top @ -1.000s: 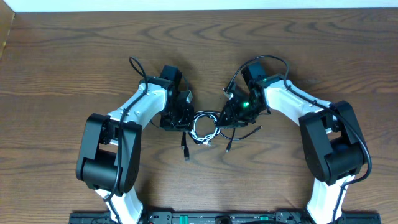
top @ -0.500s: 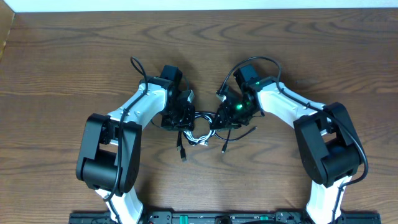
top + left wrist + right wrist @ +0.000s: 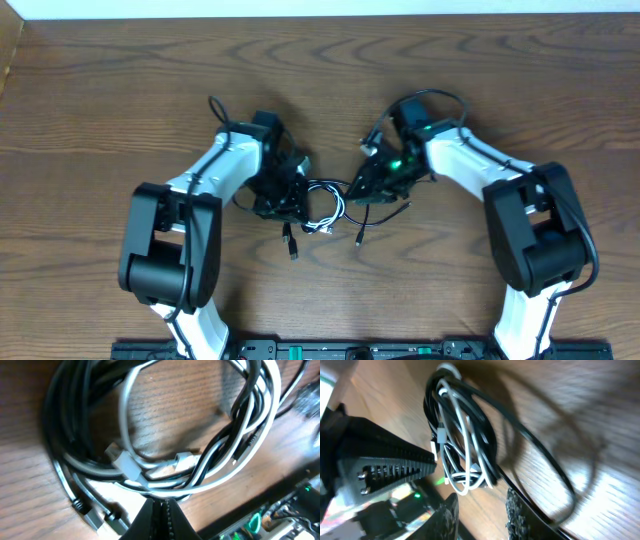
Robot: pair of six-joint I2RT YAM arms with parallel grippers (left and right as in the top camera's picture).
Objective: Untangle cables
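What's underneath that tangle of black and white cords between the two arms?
Through the loop of the black cord and white cord, bare wooden table shows. Whatever lies directly beneath the strands is covered.

The left arm (image 3: 215,170) and the right arm (image 3: 470,160) are built alike, with smooth white shells on the long links and bulky, rounded black housings (image 3: 165,250) at the near joints. A thin black cable (image 3: 430,93) loops off the far end of each, and a green light (image 3: 397,165) glows on the right arm's dark wrist. Both are mounted on a black base rail (image 3: 320,350) along the near edge.
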